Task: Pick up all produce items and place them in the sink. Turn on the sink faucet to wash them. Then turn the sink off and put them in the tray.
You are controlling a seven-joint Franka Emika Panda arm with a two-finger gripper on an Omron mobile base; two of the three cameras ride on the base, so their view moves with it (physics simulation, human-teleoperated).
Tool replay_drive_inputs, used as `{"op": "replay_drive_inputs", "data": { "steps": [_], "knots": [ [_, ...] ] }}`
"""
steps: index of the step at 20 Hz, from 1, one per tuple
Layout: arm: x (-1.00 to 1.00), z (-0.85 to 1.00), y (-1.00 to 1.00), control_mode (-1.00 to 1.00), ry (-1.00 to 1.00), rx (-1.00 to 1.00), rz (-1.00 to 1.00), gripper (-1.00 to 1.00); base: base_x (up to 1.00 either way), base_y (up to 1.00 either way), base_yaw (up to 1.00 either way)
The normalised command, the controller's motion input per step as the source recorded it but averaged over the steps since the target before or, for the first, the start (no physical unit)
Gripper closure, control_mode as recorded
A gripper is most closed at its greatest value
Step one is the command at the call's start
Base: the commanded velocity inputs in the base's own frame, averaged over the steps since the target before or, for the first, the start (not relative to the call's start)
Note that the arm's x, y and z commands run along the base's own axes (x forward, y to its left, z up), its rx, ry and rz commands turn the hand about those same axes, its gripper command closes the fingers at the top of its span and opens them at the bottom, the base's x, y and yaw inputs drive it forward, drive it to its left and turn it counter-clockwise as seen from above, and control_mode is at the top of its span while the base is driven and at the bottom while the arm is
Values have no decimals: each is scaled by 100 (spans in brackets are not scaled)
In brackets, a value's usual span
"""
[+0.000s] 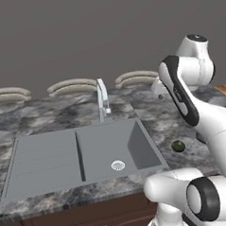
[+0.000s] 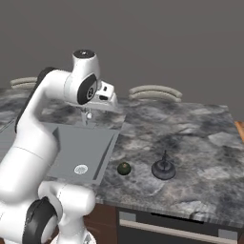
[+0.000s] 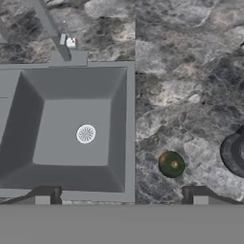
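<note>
produce item [image 3: 171, 164] beside sink [image 3: 131, 128], hand view adds open claw [image 3: 121, 199]

Open tabletop [image 2: 190, 128] surrounds the produce item [image 3: 171, 164] on its far and near sides. The sink [image 3: 28, 119] rim lies just left of it; the black kettle [image 2: 163, 169] stands near on its right. The faucet [image 1: 102, 99] rises at the sink's far edge.
</note>
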Motion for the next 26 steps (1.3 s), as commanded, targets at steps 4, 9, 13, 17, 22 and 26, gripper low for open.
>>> {"op": "replay_drive_inputs", "data": {
  "steps": [4, 9, 13, 17, 22, 26],
  "knots": [
    [-15, -12, -60, -100, 0, 1, 0, -100, 0, 0, 0],
    [-39, -28, -27, -100, 4, 1, 0, -100, 0, 0, 0],
    [-33, -51, -4, -100, 10, -1, 0, -100, 0, 0, 0],
    [-11, -54, 0, -100, 1, -11, 0, -100, 0, 0, 0],
    [0, -58, 0, -100, 0, -17, 0, -100, 0, 0, 0],
    [0, -73, 0, -100, 7, -15, 0, -100, 0, 0, 0]
  ]
}}
